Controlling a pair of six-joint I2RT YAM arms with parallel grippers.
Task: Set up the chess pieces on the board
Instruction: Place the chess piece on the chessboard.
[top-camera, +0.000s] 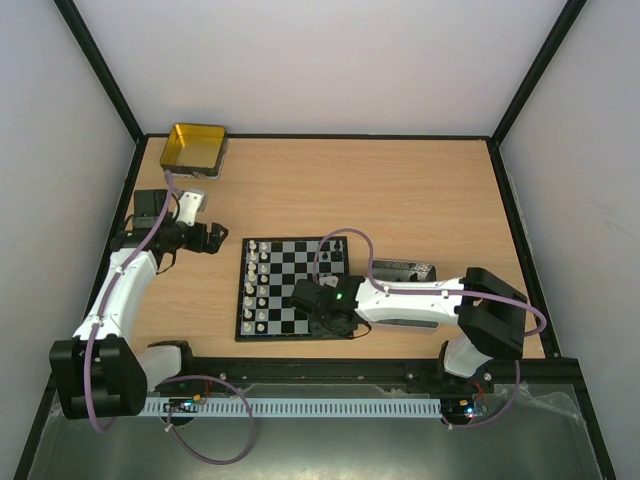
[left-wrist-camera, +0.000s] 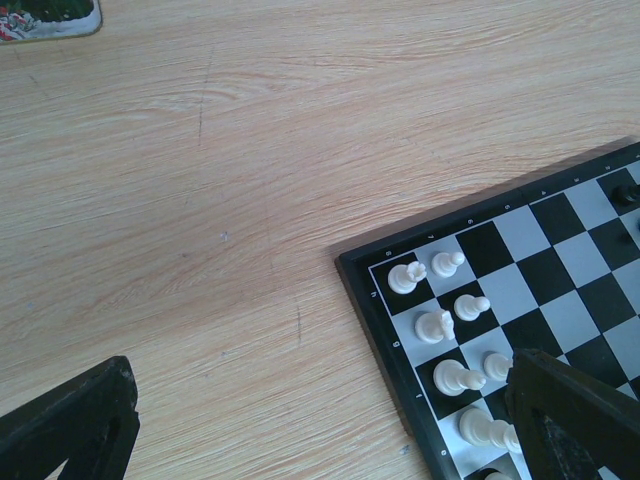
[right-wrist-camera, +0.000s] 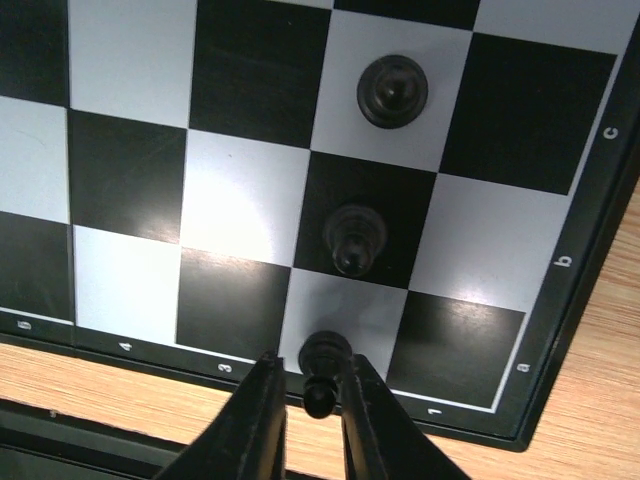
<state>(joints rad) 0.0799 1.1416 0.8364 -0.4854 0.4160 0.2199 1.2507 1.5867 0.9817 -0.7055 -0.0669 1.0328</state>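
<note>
Flanking a black piece (right-wrist-camera: 325, 352) on the edge square beside the board's (right-wrist-camera: 560, 260) corner, the right gripper's (right-wrist-camera: 311, 362) jaws are close; gripped or freed cannot be told. The piece should be left upright and centred, the jaws lifted straight. The left gripper (left-wrist-camera: 320, 440) is spread wide by white pieces (left-wrist-camera: 440, 325). From above, the black piece is hidden under the arm.

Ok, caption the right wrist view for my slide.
Right tool straddles a black piece at the edge of the board, two more black pieces standing beyond it.
</note>
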